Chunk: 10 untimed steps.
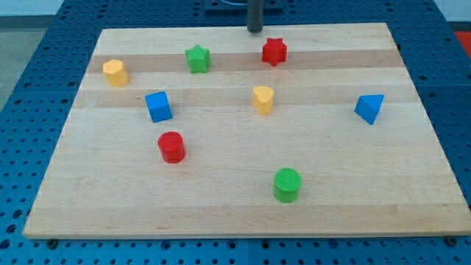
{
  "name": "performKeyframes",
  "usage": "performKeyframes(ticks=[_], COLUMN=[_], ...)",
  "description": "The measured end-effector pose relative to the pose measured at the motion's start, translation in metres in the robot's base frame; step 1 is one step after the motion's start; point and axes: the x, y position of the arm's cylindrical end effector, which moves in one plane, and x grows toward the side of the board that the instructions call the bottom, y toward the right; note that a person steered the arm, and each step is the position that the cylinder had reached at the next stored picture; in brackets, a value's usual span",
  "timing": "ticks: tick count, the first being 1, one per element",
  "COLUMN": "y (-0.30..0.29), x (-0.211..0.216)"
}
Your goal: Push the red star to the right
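The red star [274, 51] lies near the view's top edge of the wooden board [243, 213], a little right of centre. My tip [255, 30] stands at the board's top edge, just up and to the left of the red star, with a small gap between them. The rod rises out of the view's top.
A green star [197, 58] lies left of the red star. A yellow block [115, 72] is at the far left. A blue cube [158, 106], a yellow block [263, 99], a blue triangular block [369, 108], a red cylinder [171, 146] and a green cylinder [287, 184] lie lower down.
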Motion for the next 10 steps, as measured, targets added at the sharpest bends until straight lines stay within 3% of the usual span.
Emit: performKeyframes(ticks=[1, 3, 10], y=[0.000, 0.000, 0.022], x=[0.007, 0.062, 0.081])
